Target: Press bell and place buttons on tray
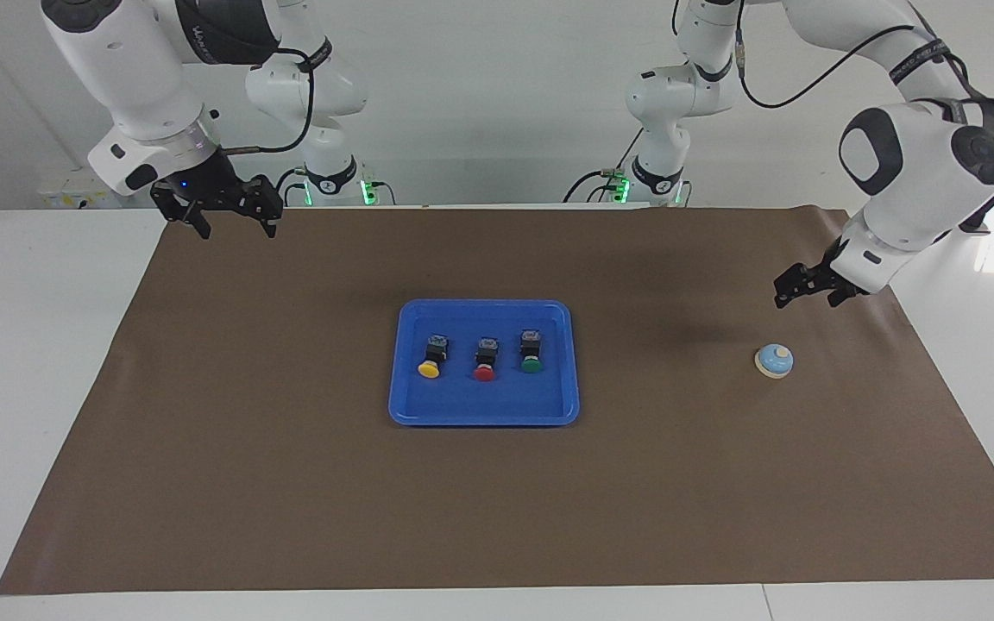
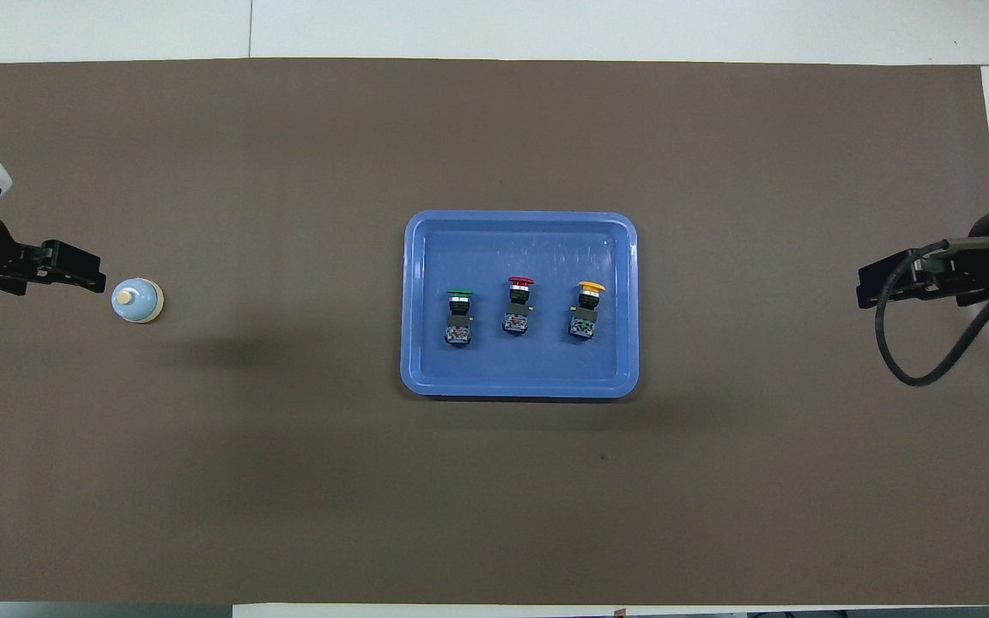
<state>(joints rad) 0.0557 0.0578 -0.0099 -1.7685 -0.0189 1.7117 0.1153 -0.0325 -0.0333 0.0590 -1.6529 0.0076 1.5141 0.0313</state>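
The bell (image 1: 774,360) sat free on the brown mat (image 1: 290,483) toward the left arm's end; three buttons (image 1: 483,355) lay in the tray (image 1: 484,416) mid-table. The left gripper (image 1: 806,288) hung beside it, fingers apart, empty, apparently finished; the right gripper (image 1: 229,216) waited, spread

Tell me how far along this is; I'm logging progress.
All three buttons lie in the tray. The bell stands free; the left gripper hangs open above the mat near it. The right gripper waits open, holding nothing. Nothing visibly remains.
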